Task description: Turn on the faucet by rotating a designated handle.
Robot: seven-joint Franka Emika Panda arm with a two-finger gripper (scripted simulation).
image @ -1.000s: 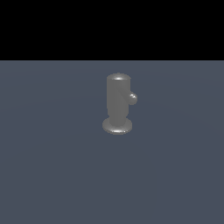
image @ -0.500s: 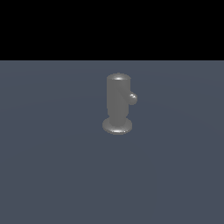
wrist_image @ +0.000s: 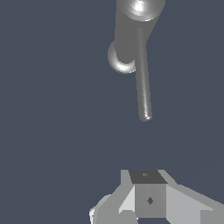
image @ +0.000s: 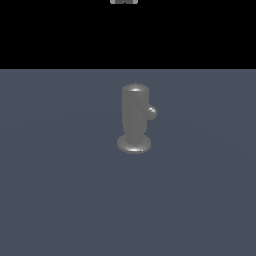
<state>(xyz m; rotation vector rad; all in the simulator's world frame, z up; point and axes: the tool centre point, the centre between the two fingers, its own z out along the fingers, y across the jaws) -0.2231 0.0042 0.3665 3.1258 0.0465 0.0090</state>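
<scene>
The faucet (image: 135, 115) is a dull grey upright cylinder on a wider round base, standing on the flat grey-blue floor in the middle of the exterior view. Its handle (image: 151, 113) shows there end-on as a small knob on the exterior view's right of the cylinder. In the wrist view the faucet (wrist_image: 139, 13) is seen from above, and the handle (wrist_image: 143, 83) is a thin rod with a rounded tip pointing toward my gripper (wrist_image: 144, 183). The gripper is apart from the rod's tip and holds nothing. I cannot tell how its jaws stand.
A small grey piece of the arm (image: 124, 1) shows at the top edge of the exterior view, above the faucet. The floor (image: 60, 190) is a plain grey-blue surface, with a black background behind it.
The faucet and handle have not moved. A small grey piece of the arm now shows at the top edge of the exterior view.
</scene>
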